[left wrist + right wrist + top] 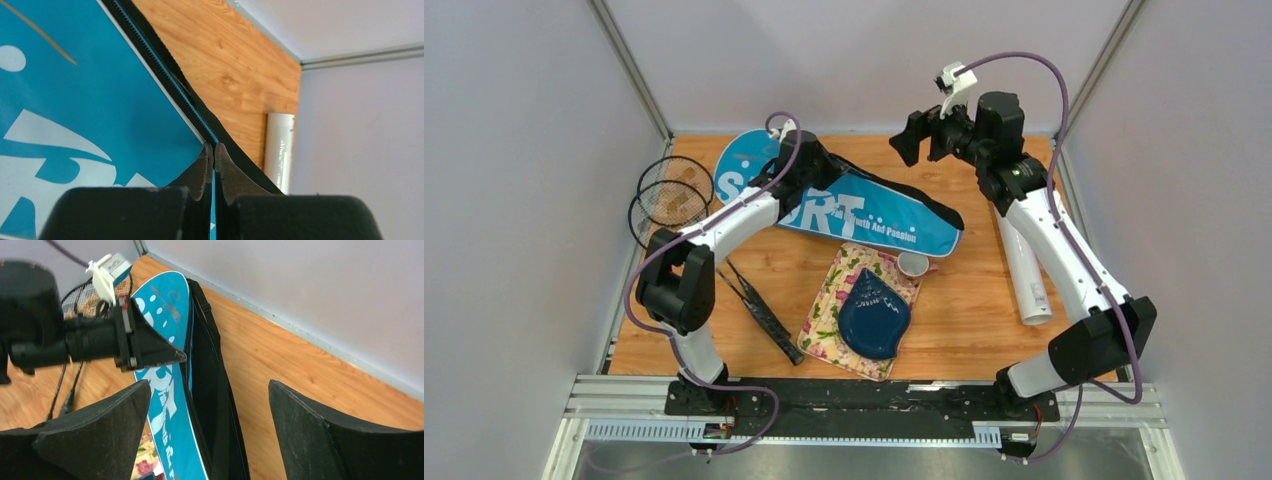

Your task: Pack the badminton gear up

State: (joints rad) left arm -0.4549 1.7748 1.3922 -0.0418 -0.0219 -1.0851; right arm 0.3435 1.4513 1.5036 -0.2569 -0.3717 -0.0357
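**Left hand pinched on the bag's zipper edge, right hand open above the table**

Your left gripper [214, 149] was clamped tight on the black zipper edge of the blue racket bag [879, 218], with a thin strip of the bag's blue trim showing between its fingers. Your right gripper [208, 386] was raised over the back of the table [969, 320], its jaws spread wide and nothing between them.

The bag lay slanted across the back of the table, wide end at the back left and narrow end toward the middle. In the right wrist view its far side gaped, showing a dark inside.

Both rackets [669, 195] lay outside the bag at the left. Their heads were just beside its wide end and their handles pointed to the near edge.

The white tube [1027, 275] lay along the right side, partly under your right arm.

A dark blue plate [874, 318] sat on a floral cloth [827, 305] near the middle. A small white cup [913, 264] stood near the bag's narrow end.
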